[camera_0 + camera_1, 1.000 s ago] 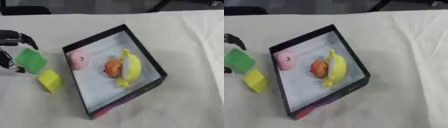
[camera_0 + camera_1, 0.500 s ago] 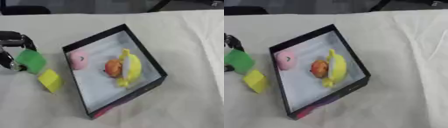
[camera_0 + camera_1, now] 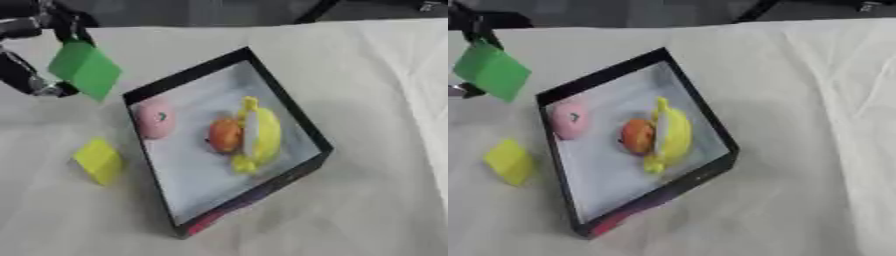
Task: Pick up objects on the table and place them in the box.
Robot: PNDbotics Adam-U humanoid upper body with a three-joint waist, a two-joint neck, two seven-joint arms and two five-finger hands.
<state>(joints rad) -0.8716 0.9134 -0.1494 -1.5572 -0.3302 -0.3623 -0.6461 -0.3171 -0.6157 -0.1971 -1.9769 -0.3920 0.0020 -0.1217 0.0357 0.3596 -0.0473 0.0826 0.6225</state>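
My left hand (image 3: 33, 55) is at the upper left, its fingers and thumb pinching a green block (image 3: 85, 69) that hangs tilted in the air, left of the box. The black box (image 3: 297, 121) with a pale floor lies askew in the middle of the table. Inside it are a pink round object (image 3: 155, 118), an orange fruit (image 3: 225, 135) and a rounded yellow toy (image 3: 261, 135). A yellow block (image 3: 99, 161) lies on the cloth just left of the box. My right hand shows in neither view.
A cream cloth (image 3: 376, 85) with soft folds covers the table. A dark strip (image 3: 192, 10) runs beyond the far edge. Open cloth stretches to the right of the box and in front of it.
My left hand has lifted the green block off the table and carried it up. The yellow block and the box contents stay put.
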